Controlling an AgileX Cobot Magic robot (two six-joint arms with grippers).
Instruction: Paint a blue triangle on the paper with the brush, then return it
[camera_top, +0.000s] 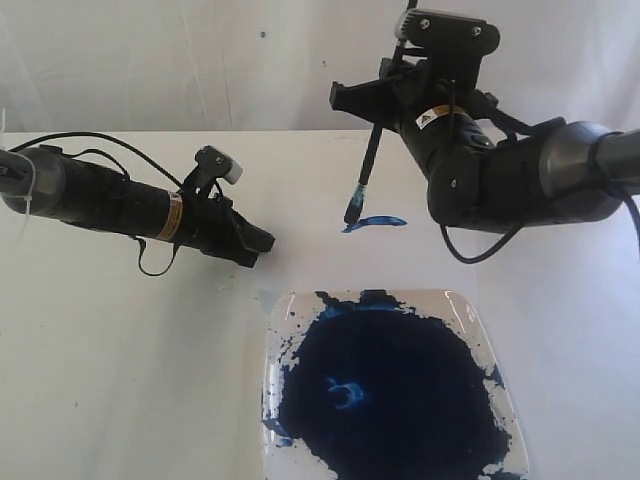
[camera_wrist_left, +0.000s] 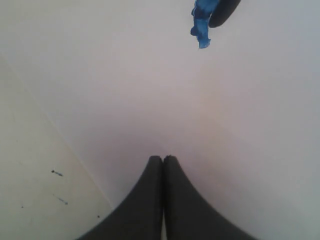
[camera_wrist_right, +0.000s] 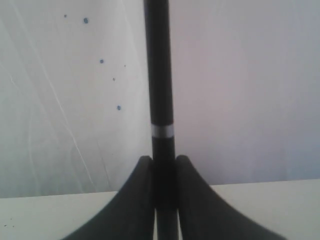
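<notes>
Brush (camera_top: 368, 165) is clamped in your right hand (camera_wrist_right: 163, 165), nearly upright, with its tip down at one end of a short blue stroke (camera_top: 378, 221) on the paper (camera_wrist_left: 175, 100), just beyond the paint tray (camera_top: 478, 325). Your left hand (camera_wrist_left: 163, 159) is pinched closed on nothing, low over the paper.

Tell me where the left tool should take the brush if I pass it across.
Take the brush on its bare black handle, below the right tool and above the blue-stained tip, coming in from the left arm's side. It hangs nearly upright, tip down by the blue stroke, so that stretch is free and clean. The left tool is shut and would need opening first.
</notes>
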